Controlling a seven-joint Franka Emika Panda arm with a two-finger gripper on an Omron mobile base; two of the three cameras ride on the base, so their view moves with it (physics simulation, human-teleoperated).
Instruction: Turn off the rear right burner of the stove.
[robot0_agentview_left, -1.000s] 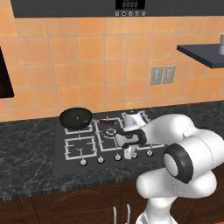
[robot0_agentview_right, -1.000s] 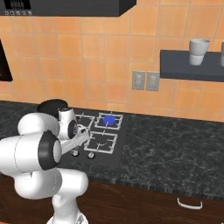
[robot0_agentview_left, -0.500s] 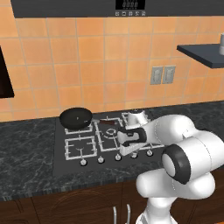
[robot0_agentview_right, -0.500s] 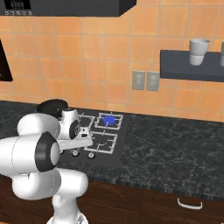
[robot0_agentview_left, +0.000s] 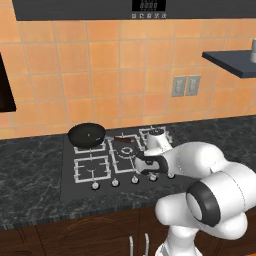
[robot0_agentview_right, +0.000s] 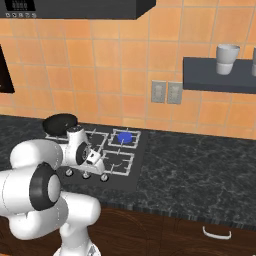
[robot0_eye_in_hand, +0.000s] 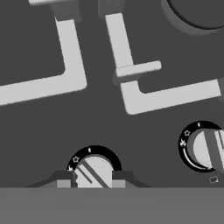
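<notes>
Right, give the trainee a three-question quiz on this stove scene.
1. True or false: the rear right burner glows blue.
2. What lies on the rear left grate: A pan, B kettle, C cup?
3. In the hand view, the claw has a finger on each side of which part?

Key: 1 true. 2 A. 3 a knob, though contact can't be told.
</notes>
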